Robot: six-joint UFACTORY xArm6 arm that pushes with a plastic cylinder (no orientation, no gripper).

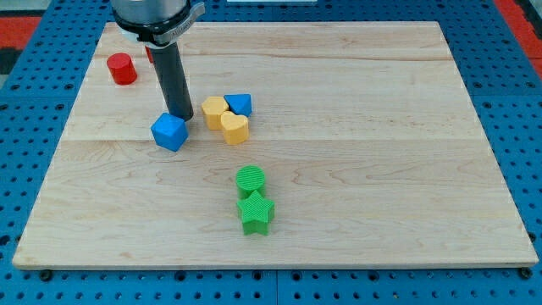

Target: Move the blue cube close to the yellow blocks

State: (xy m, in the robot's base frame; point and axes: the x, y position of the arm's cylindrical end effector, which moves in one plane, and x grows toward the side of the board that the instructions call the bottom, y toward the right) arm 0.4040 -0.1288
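Blue cube (169,132): sits on the wooden board (356,152) at the view's left of centre, tilted corner-on, near the yellow pair but apart from it.
My tip (179,116): rests at the cube's upper right edge, touching or just beside it (contact cannot be confirmed); it lies between the cube and the yellow blocks.
Tool state: a plain rod with nothing to clench or release; it grasps nothing.
Yellow hexagonal block (214,110): just right of the tip, touching the yellow heart-shaped block (235,128) below and to its right.
Second blue block (240,105): shape unclear, pressed against the yellow pair on the view's right.
Green round block (251,180): lower centre, touching the green star (256,213) beneath it.
Red cylinder (122,69): upper left, close to the second red block.
Second red block (150,55): mostly hidden behind the rod.
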